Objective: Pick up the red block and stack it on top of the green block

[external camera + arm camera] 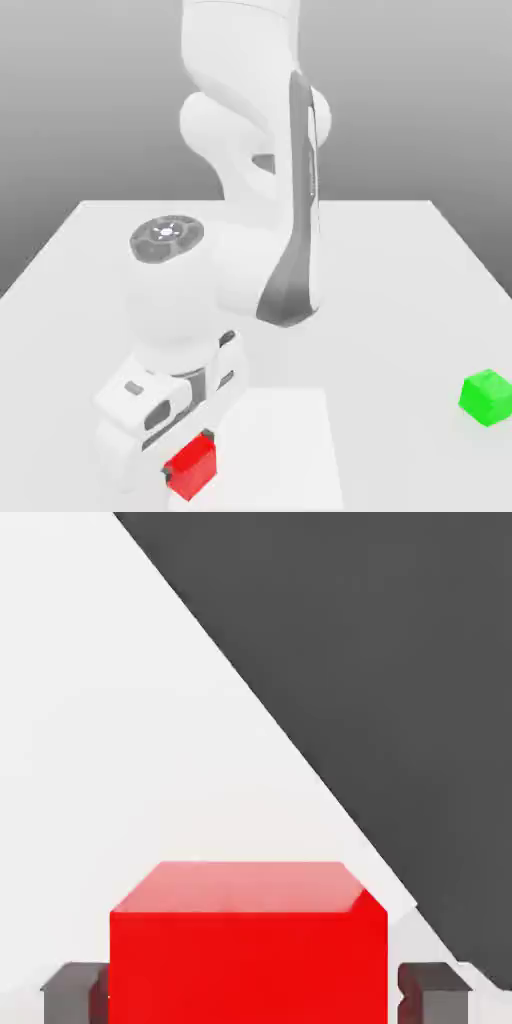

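Hand view: the red block (pixel 248 942) is seen between the two dark fingertips (pixel 72 990) of the gripper (pixel 248 990), with a gap at the right pad, so the gripper is not closed but wide open around the block. In the exterior view the red block (pixel 191 466) is found at the foot of the lowered gripper (pixel 185 462), near the front edge of the white desk (pixel 400 260), while the green block (pixel 487 396) sits well apart, toward the exterior view's right.

Several faults can be judged possible from here. Since only the upper part of the side faces appears to be between the fingertips, the block could tilt or slip out when lifted. A long sideways carry is needed, so the block could be dropped short. If lowered off-centre, the green block could be nudged away or the stack toppled.
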{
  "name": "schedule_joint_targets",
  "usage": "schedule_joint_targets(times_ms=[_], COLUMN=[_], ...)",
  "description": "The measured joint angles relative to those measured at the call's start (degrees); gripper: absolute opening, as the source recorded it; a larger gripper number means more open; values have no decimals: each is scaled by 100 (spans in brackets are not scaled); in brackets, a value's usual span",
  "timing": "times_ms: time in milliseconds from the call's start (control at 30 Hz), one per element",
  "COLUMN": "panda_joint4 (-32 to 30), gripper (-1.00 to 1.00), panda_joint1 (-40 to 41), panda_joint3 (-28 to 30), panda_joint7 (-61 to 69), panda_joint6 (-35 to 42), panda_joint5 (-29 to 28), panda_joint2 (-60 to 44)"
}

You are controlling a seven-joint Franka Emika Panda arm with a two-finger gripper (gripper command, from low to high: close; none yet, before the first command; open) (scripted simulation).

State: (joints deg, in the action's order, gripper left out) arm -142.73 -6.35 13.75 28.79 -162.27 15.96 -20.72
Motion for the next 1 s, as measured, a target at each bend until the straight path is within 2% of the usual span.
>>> schedule_joint_targets(times_ms=[100, 300, 600, 733, 867, 900, 1000], panda_joint4=[6, -171, -263, -281, -114, -102, -102], gripper=[-100, -100, -100, -100, -100, 100, 100], panda_joint1=[21, -419, -1990, -3001, -3484, -3512, -3512], panda_joint3=[-25, 371, -801, -1426, -1660, -1654, -1654], panda_joint7=[18, -626, -1882, -2537, -3002, -3034, -3034], panda_joint6=[-26, 744, 1067, 1155, 565, 430, 430], panda_joint5=[20, -762, -1253, -1499, -1751, -1779, -1779], panda_joint2=[-37, 943, 1367, 1513, 784, 637, 637])
